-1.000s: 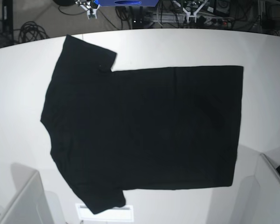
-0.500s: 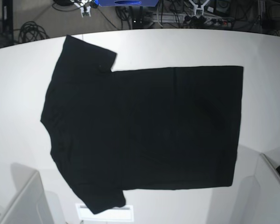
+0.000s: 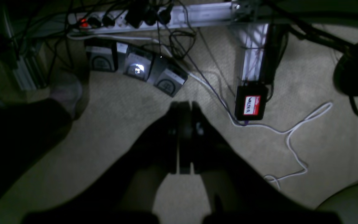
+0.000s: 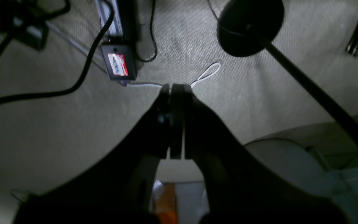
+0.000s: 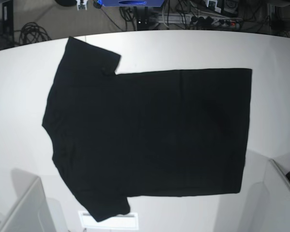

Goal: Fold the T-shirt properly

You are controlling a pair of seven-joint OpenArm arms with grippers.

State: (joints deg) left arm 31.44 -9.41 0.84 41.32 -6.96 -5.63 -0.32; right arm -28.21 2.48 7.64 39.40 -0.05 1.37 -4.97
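The T-shirt (image 5: 150, 135) lies flat on the white table (image 5: 19, 87) in the base view. Its plain black side is up, with the sleeves at the left and the hem at the right. No print or label shows. Both arms are drawn back beyond the table's far edge, away from the shirt. In the left wrist view my left gripper (image 3: 183, 105) is shut and empty, hanging over carpet. My right gripper (image 4: 176, 87) is likewise shut on nothing above the floor.
Grey bin walls rise at the table's near left (image 5: 24, 208) and near right (image 5: 280, 193) corners. Below the grippers are cables, a power strip (image 3: 120, 18), grey foot pedals (image 3: 135, 67), a black box with a red label (image 3: 250, 104) and a round black stand base (image 4: 250, 26).
Both arm tips at the top edge of the base view have drawn back farther, almost out of frame. The T-shirt has not moved.
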